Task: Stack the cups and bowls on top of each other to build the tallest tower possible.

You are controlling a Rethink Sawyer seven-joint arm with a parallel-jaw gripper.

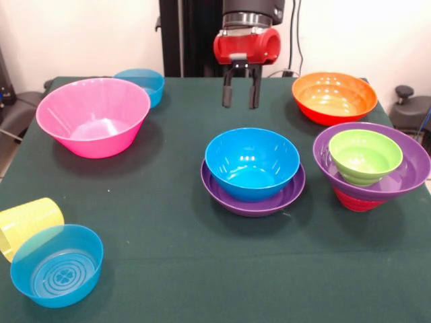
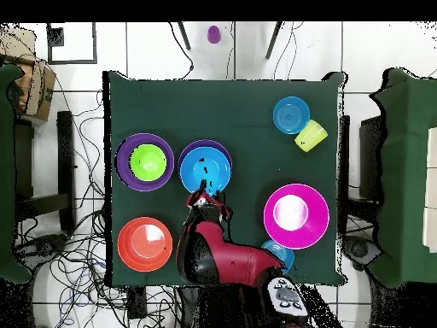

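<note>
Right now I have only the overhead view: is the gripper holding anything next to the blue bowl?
Observer: No. In the front view the gripper is open, with nothing between its fingers.
Operator: Is the green bowl's stack just two bowls?
Observer: Three. The green bowl sits in the wide purple bowl, and a red bowl shows beneath the purple one.
Operator: Is the yellow cup upright?
Observer: No. The ribbed yellow cup lies on its side, and the translucent blue bowl beside it sits upright.
</note>
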